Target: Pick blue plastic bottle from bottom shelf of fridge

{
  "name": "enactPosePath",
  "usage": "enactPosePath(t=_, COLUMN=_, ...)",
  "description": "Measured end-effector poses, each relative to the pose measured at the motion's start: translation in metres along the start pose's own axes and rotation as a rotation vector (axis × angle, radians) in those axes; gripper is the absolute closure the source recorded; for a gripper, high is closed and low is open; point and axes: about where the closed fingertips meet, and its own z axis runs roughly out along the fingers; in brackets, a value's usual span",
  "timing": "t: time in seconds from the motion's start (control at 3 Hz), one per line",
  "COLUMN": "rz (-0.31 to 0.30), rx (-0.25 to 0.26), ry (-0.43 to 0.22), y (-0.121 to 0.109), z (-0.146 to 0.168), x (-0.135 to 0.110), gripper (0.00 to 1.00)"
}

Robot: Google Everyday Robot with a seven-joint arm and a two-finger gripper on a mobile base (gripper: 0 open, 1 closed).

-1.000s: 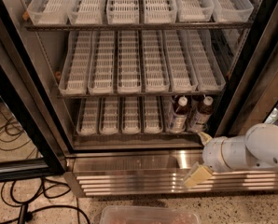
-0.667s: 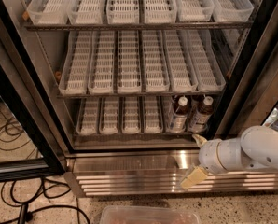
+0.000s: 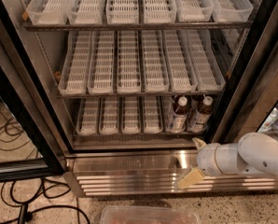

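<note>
The fridge stands open with rows of white slotted trays. On the bottom shelf, at its right end, two blue plastic bottles stand upright side by side, one on the left and one on the right, with dark liquid, white caps and pale labels. My gripper is on a white arm coming in from the right. It hangs in front of the steel base grille, below and slightly right of the bottles. Its two tan fingers are spread apart and hold nothing.
The black door frame stands open at the left, with black cables on the floor beneath. A clear plastic container lies on the floor at the bottom edge. The neighbouring compartment on the right holds drinks.
My arm and gripper have shifted slightly left along the base grille. The bottles have not moved.
</note>
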Motion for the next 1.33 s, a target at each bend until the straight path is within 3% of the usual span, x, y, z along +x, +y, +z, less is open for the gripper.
enactPosePath(t=0.33, rz=0.068, rx=0.046, ry=-0.105, y=-0.011, z=0.017, x=0.003, gripper=0.00)
enactPosePath(t=0.67, rz=0.084, rx=0.116, ry=-0.214, y=-0.020, z=0.022, x=-0.002, gripper=0.00)
enactPosePath(t=1.33, rz=0.017, rx=0.307, ry=-0.367, y=-0.026, z=0.014, x=-0.023, gripper=0.00)
